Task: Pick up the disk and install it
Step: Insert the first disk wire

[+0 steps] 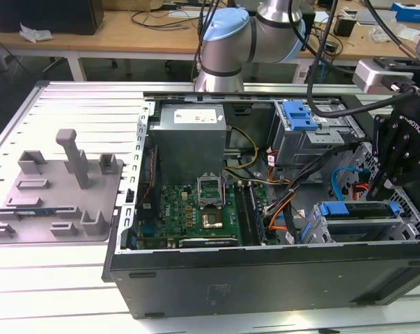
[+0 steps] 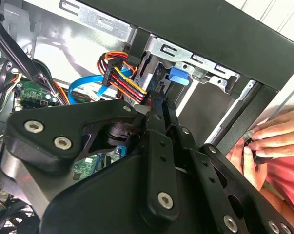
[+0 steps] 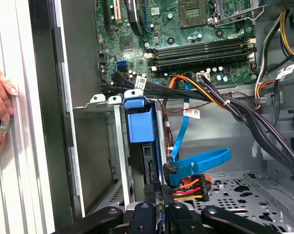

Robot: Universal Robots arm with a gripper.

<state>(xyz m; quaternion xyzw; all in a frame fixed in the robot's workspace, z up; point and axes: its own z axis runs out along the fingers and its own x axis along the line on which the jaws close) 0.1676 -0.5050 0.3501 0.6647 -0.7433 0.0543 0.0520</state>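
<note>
Blue-railed disk [image 3: 141, 126] edge-on in grey cage [image 3: 118, 146], seemingly seated, gripper [image 3: 155, 195] just beside

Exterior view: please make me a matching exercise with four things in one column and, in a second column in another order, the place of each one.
Things
1. grey fixture with posts
2. green motherboard
3. gripper
4. power supply

Places
A. lying flat at the bottom of the open computer case
B. at the exterior view's right, over the drive bay
C. on the table, outside the case, at the exterior view's left
D. inside the case, farther from the camera than the motherboard

Pairs: 1-C, 2-A, 3-B, 4-D
</note>
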